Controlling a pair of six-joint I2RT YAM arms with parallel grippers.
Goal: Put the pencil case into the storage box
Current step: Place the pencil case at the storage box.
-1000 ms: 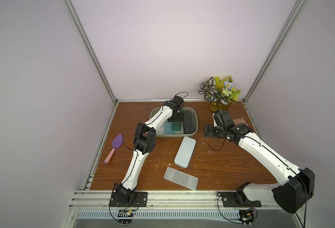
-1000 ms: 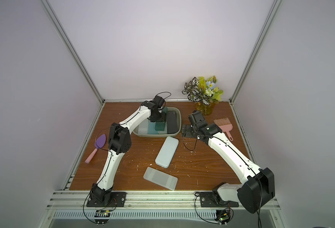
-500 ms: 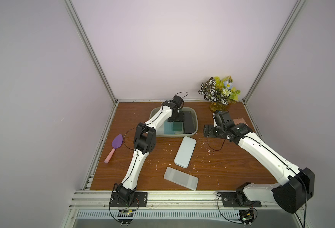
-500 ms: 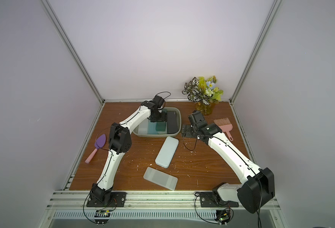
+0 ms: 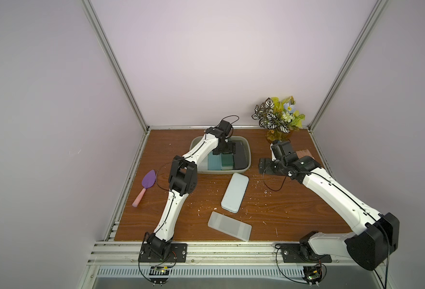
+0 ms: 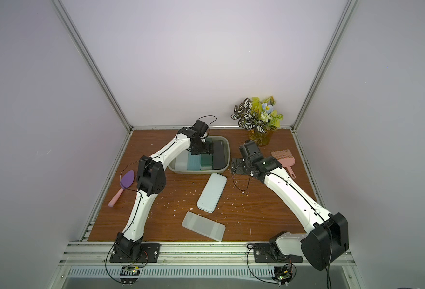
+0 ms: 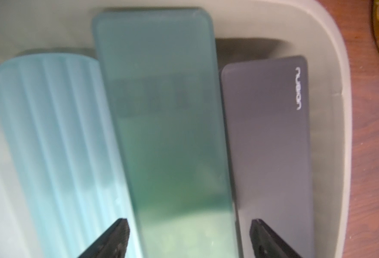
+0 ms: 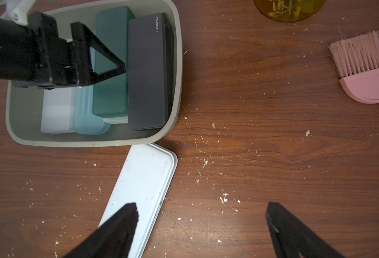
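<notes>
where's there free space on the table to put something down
Bare wood between the pale blue case and the right arm; also the back left corner beside the storage box. Crowded: inside the box, packed with cases, and just in front of it.

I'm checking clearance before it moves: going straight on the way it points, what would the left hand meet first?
Probably the green pencil case in the storage box, straight ahead of the left hand, framed by its open fingers; how near is unclear.
</notes>
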